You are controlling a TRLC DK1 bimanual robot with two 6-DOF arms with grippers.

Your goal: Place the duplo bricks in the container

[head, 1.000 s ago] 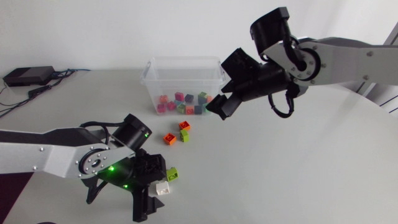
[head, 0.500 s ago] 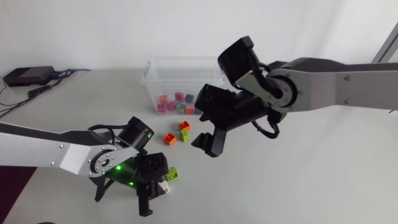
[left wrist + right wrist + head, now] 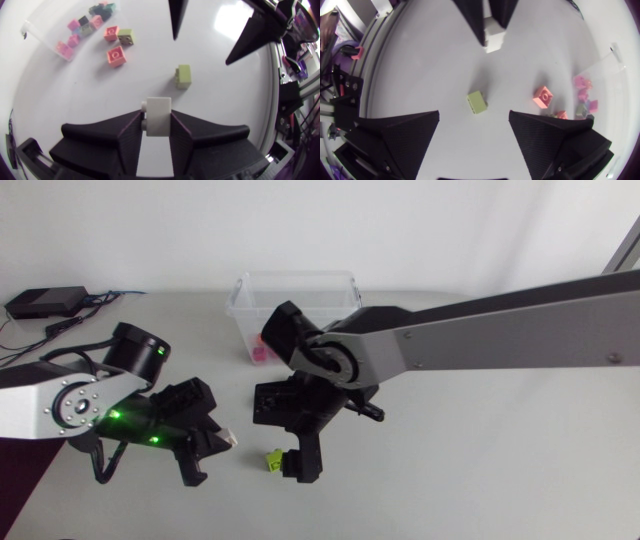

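L hand (image 3: pixel 157 125) clamped on white brick (image 3: pixel 158 112); next: carry to box (image 3: pixel 300 290). R hand (image 3: pixel 474 114) wide open, empty, over green brick (image 3: pixel 476 102); needs descent + close.

A white brick (image 3: pixel 158 116) of smooth plastic sits pinched between the matt black fingers (image 3: pixel 125 141) of the left gripper (image 3: pixel 156 121). Ahead of the jaws, a lime-green brick (image 3: pixel 183 76) of the same plastic lies on the smooth, faintly glossy table (image 3: pixel 75 97), a clear plastic container (image 3: pixel 300 286) beyond.
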